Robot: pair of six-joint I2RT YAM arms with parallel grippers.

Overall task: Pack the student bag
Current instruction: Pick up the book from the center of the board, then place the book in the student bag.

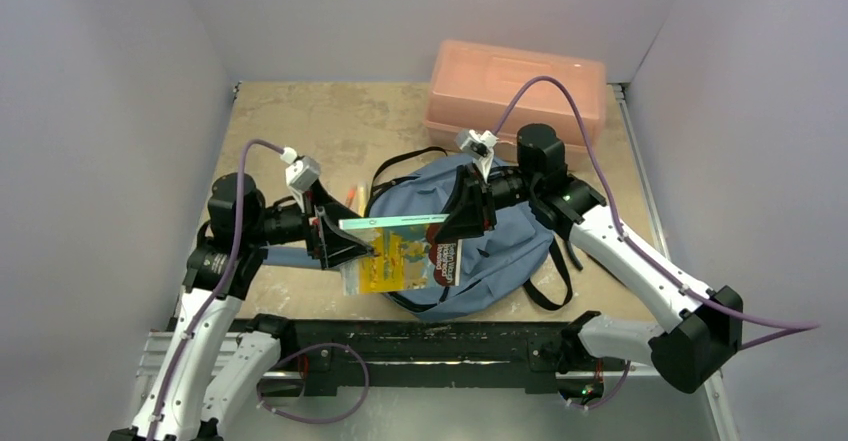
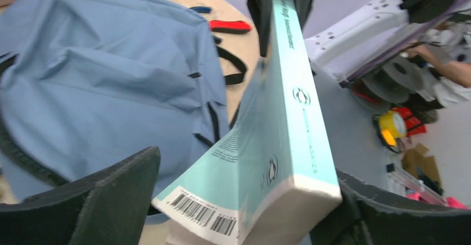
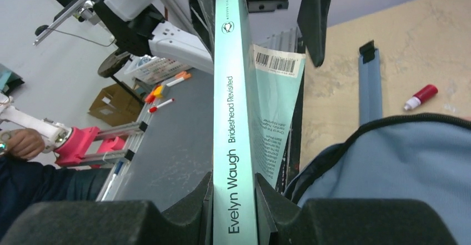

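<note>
The student bag (image 1: 500,251), a blue-grey backpack, lies flat in the middle of the table; it also shows in the left wrist view (image 2: 100,78) and the right wrist view (image 3: 400,161). A teal paperback (image 1: 395,223) hangs level above the bag's near left side. My right gripper (image 1: 465,223) is shut on one end of its spine (image 3: 230,89). My left gripper (image 1: 345,236) stands open around the other end (image 2: 277,117), its jaws wide and the back cover flaring between them. The paperback's yellow front cover hangs below its spine.
A rigid salmon-pink box (image 1: 515,86) stands at the back right, behind the bag. Red and orange markers (image 1: 352,194) lie on the table left of the bag, one in the right wrist view (image 3: 420,96). Black straps (image 1: 550,286) trail from the bag's right side.
</note>
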